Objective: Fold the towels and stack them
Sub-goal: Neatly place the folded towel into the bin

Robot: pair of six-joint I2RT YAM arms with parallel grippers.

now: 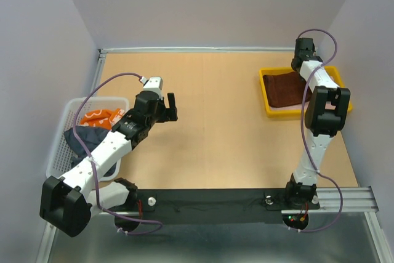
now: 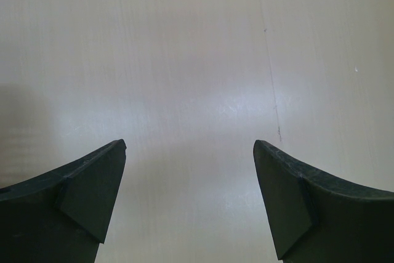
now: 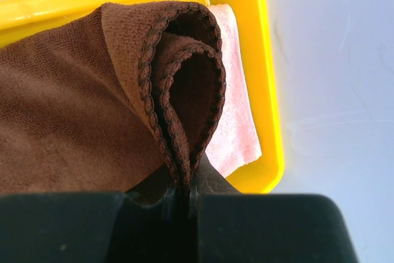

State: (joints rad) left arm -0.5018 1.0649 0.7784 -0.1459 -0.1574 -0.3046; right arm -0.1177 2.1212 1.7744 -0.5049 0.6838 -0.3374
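From above, the left pincer [image 1: 171, 106] hangs over bare surface [image 1: 215, 127], with the white basket [image 1: 60, 149] off to its left holding an orange towel [image 1: 101, 116] and a navy towel [image 1: 86, 138] beside it. The right pincer [image 1: 301, 66] sits low at the yellow tray [image 1: 268, 100], where the reddish-brown towel [image 1: 283, 89] spreads out to its left. In the left wrist view the left pincer [image 2: 189, 152] is released, its two dark fingers [image 2: 86, 195] wide apart, and only pale surface [image 2: 197, 60] lies ahead of them. In the right wrist view the right pincer [image 3: 184, 201] is clenched on the reddish-brown towel [image 3: 74, 103], pinching its folded, stitched edge (the layers curl up just ahead of the tips). A pink cloth [image 3: 237, 121] lies under that towel to the pincer's right, inside the tray's rim [image 3: 268, 72].
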